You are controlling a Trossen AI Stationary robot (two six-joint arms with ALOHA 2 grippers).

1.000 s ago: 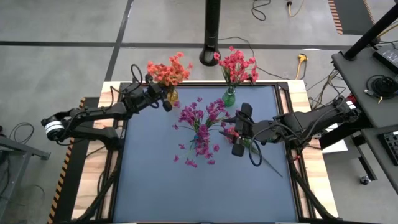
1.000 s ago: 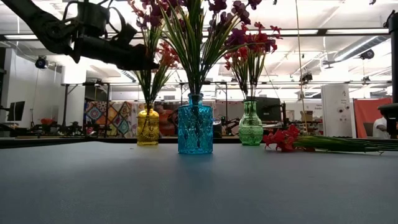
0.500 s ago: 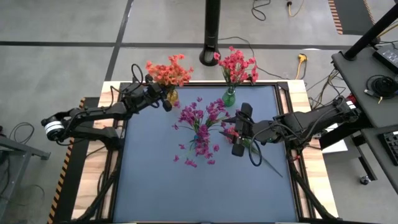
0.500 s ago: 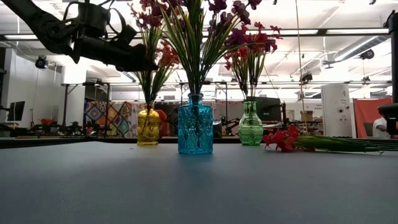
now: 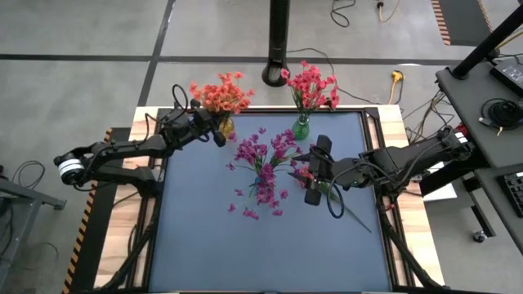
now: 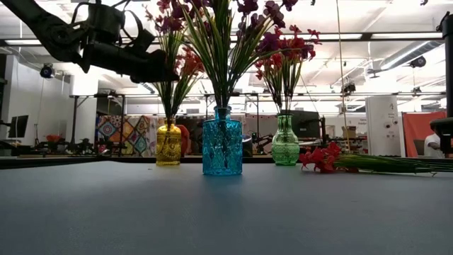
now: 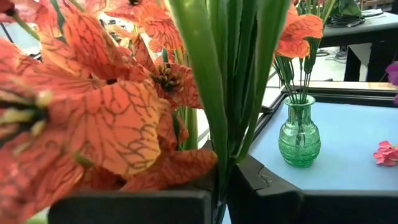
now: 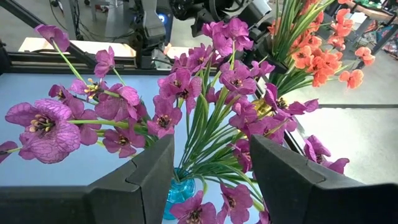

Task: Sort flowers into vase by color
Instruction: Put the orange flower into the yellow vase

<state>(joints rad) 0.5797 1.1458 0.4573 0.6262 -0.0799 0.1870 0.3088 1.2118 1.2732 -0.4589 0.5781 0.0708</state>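
Behind the blue table (image 5: 204, 245) stands a workshop. Left claw (image 5: 219, 137), closed on an orange flowers (image 5: 219, 94) stem, hovers over the yellow vase (image 6: 168, 144) far left. Right claw (image 5: 315, 173) hangs half-open, empty, beside purple flowers (image 5: 263, 159); red sprig (image 6: 320, 157) lies right.

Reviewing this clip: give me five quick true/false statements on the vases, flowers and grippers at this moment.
1. The left gripper is shut on the orange flowers' stems at the yellow vase. True.
2. The purple flowers stand in the green vase. False: they stand in the blue vase.
3. A red-pink sprig lies flat on the table. True.
4. The right gripper holds a flower. False: it is open with nothing between its fingers.
5. The green vase is empty. False: red-pink flowers stand in it.
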